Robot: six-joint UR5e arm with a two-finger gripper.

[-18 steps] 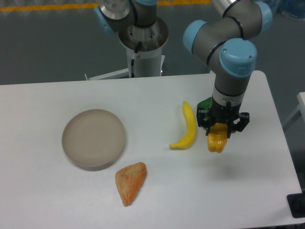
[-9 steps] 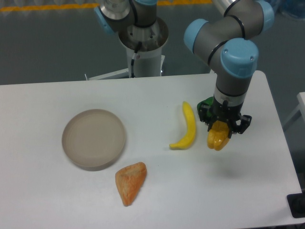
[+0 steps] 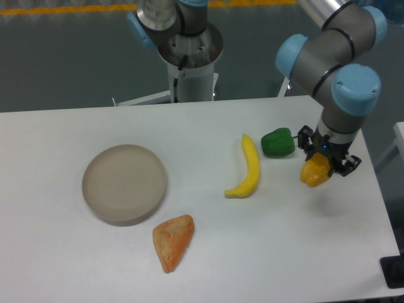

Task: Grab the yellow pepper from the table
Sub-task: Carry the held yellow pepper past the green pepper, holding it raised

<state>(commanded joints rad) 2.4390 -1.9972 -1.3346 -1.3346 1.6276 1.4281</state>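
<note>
The yellow pepper (image 3: 315,172) is glossy yellow-orange and hangs in my gripper (image 3: 323,162), lifted clear of the white table (image 3: 208,252) near its right side. The gripper is shut on the pepper from above, its black fingers around the pepper's top. The green pepper (image 3: 278,142) lies on the table just left of the gripper. The stem of the yellow pepper is hidden by the gripper.
A long curved yellow banana (image 3: 247,168) lies left of the green pepper. A round grey plate (image 3: 124,183) sits at the left. An orange bread-like wedge (image 3: 172,241) lies near the front. The table's right edge is close to the gripper.
The gripper has carried the yellow pepper to the right and slightly upward, uncovering the green pepper that was behind it.
</note>
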